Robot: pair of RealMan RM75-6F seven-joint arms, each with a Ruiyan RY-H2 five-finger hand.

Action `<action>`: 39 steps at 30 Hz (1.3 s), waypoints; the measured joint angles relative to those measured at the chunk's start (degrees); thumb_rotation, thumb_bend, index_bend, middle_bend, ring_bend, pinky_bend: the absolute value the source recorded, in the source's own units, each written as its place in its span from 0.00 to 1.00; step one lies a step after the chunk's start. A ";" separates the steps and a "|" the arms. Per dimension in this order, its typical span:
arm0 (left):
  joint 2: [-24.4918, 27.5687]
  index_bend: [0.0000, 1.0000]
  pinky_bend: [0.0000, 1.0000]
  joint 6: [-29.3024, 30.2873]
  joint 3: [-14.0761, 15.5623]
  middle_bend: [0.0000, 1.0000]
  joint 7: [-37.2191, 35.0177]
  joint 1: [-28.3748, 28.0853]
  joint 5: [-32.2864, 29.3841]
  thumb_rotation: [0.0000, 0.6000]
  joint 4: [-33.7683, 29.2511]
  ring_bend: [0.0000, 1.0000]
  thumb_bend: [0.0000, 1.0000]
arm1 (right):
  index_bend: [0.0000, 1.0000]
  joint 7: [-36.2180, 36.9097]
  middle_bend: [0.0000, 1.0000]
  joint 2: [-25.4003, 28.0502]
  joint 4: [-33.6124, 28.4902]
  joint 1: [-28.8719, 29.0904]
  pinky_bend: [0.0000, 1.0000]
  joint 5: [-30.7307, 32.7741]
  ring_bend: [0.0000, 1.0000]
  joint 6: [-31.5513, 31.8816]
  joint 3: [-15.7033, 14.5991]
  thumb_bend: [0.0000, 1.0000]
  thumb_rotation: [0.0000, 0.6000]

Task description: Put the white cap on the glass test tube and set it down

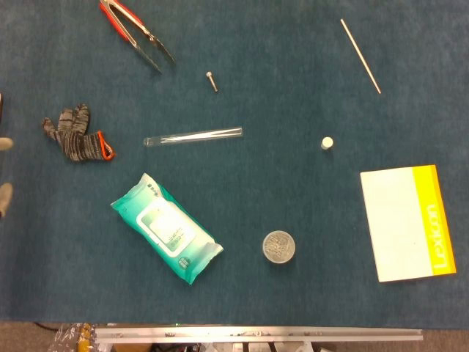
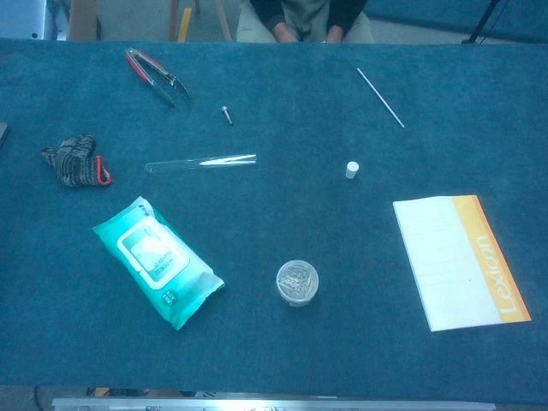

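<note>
On the dark blue carpeted table top [image 1: 278, 183], nearest the robot and below and to the right of the tube, stands a small round clear jar with small metal pins or clips showing through its top. A teal and white soft pack of wet wipes [image 1: 166, 228] lies slantwise just below the tube's closed end. A white booklet with a yellow edge strip [image 1: 407, 222] lies flat, well to the tube's right and nearer the robot. The small white cap [image 1: 327, 143] stands by itself to the right of the tube's open end, well apart from it. The clear glass test tube [image 1: 193, 136] lies on its side near the middle of the table, uncapped. A grey striped knit glove with an orange cuff [image 1: 75, 136] is crumpled to the tube's left. Only pale tips of the left hand [image 1: 4, 144] show at the frame edge, left of the glove; whether it is open or closed I cannot tell. The right hand shows in neither view. Beyond the tube lie a small metal screw [image 1: 212, 81], red-handled metal tongs [image 1: 136, 34] to the far left, and a thin pale rod [image 1: 360, 56] to the far right.
</note>
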 measured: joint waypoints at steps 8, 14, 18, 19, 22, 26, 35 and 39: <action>-2.65 0.28 0.16 -8.39 -0.75 0.18 4.24 -5.77 -2.61 1.00 -2.47 0.00 0.33 | 0.26 2.92 0.18 -1.35 3.71 1.27 0.17 1.35 0.02 -0.93 1.41 0.31 1.00; -6.25 0.29 0.16 -13.72 -1.22 0.18 8.09 -10.28 -5.03 0.99 -3.19 0.00 0.33 | 0.26 2.91 0.18 -0.83 3.65 2.81 0.17 1.61 0.02 -1.68 2.79 0.31 1.00; -8.70 0.29 0.16 -15.42 -1.49 0.18 10.48 -12.34 -6.49 0.93 -3.21 0.00 0.33 | 0.26 1.77 0.18 0.19 2.06 4.62 0.17 1.57 0.02 -3.59 3.44 0.31 1.00; -9.42 0.29 0.16 -15.88 -1.57 0.18 11.18 -12.90 -7.08 0.92 -3.15 0.00 0.33 | 0.26 1.56 0.18 0.34 1.65 5.06 0.17 1.51 0.02 -4.05 3.54 0.31 1.00; -10.91 0.29 0.16 -17.12 -1.77 0.18 13.02 -14.33 -8.97 0.90 -2.91 0.00 0.33 | 0.26 1.03 0.18 0.80 0.26 6.42 0.17 1.32 0.02 -5.69 3.76 0.31 1.00; -12.88 0.29 0.16 -18.77 -2.36 0.18 15.29 -16.50 -12.33 0.89 -2.38 0.00 0.33 | 0.26 -0.57 0.18 1.05 -1.21 8.32 0.17 1.48 0.02 -7.52 4.16 0.31 1.00; -18.21 0.29 0.16 -20.92 -4.80 0.18 20.51 -22.44 -21.72 0.88 -0.12 0.00 0.33 | 0.26 -1.92 0.18 1.35 -3.11 9.54 0.17 1.85 0.02 -8.16 3.97 0.31 1.00; -20.59 0.30 0.16 -21.11 -5.64 0.17 22.81 -24.94 -25.72 0.88 1.41 0.00 0.33 | 0.26 -1.90 0.18 1.70 -3.46 9.57 0.17 1.73 0.02 -7.90 3.75 0.31 1.00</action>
